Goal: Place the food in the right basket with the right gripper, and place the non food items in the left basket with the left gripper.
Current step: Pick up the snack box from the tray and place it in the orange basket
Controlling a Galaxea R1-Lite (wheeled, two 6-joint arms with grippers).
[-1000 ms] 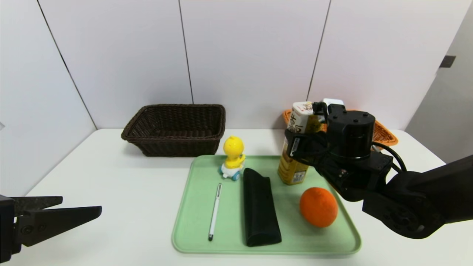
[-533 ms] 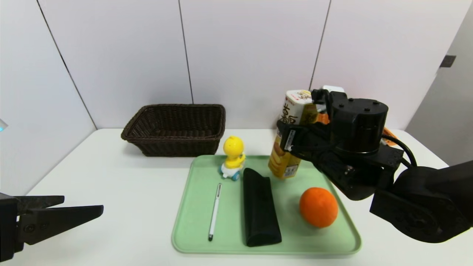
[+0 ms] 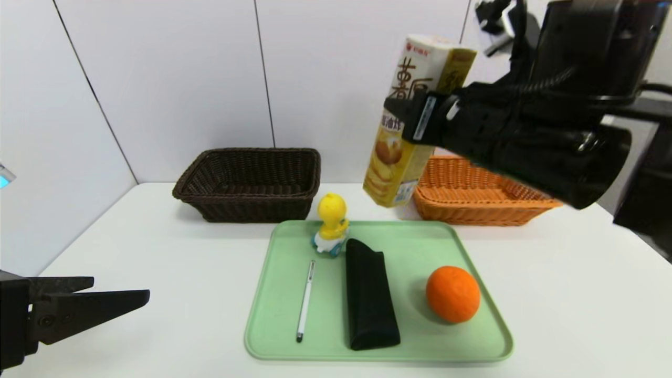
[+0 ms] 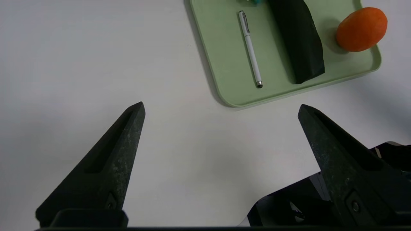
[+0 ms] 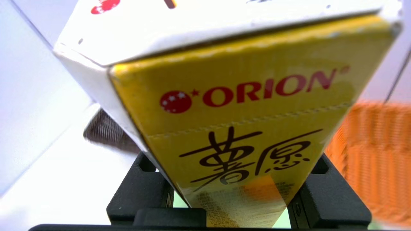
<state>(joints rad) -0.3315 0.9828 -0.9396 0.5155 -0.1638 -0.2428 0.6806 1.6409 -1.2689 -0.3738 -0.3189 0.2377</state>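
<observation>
sitting bare, the brown basket [image 3: 248, 184] and orange basket [image 3: 475, 195]; right gripper [image 3: 420, 116] clamps the carton [image 3: 407, 123], left gripper [image 4: 221, 109] splayed.

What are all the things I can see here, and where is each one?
snack carton: one, yellow and white, held in the air, tilted, above the table between the two baskets
orange: one, orange, on the tray's right side
black pouch: one, black, lying lengthwise mid-tray
pen: one, white, on the tray left of the pouch
duck toy: one, yellow on blue wheels, at the tray's far edge
tray: one, pale green, centre of the table
left basket: one, dark brown, far left of the tray
right basket: one, orange, far right
table: one, white
left hand: black, open, low at the left
right hand: black, shut on the carton
</observation>
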